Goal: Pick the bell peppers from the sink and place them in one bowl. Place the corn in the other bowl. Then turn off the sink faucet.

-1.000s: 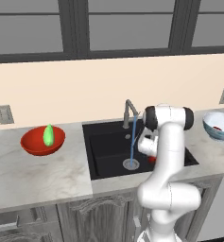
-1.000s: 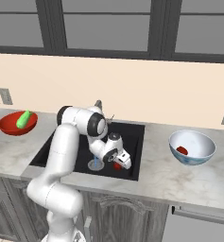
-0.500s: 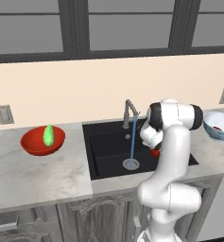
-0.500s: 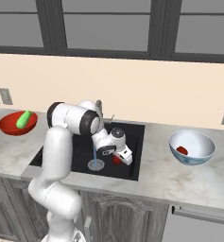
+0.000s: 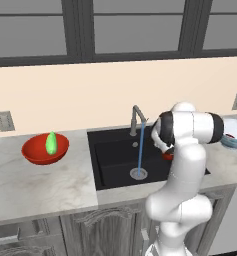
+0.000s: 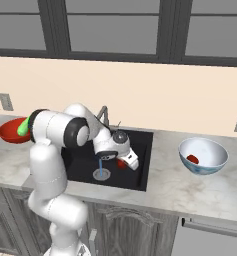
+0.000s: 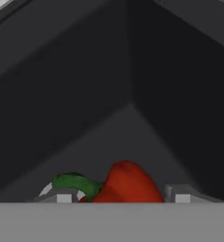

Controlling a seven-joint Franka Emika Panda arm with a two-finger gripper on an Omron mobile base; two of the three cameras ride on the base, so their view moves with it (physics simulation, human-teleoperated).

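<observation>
One bell pepper sits clamped in the pincer above the black sink, marble counter around.

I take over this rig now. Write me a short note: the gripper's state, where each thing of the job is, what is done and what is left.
Gripper: shut on the second glossy red bell pepper, over the black recessed sink.
First red bell pepper: lies in the pale white-and-blue bowl on the counter right of the sink.
Light-green tapered corn: in the wide red-orange bowl on the left counter.
Grey metal faucet: water runs from it to the drain.
Done: corn placed, one pepper placed.
Left: carry the held pepper to the white-and-blue bowl, release it, then turn off the faucet.
</observation>
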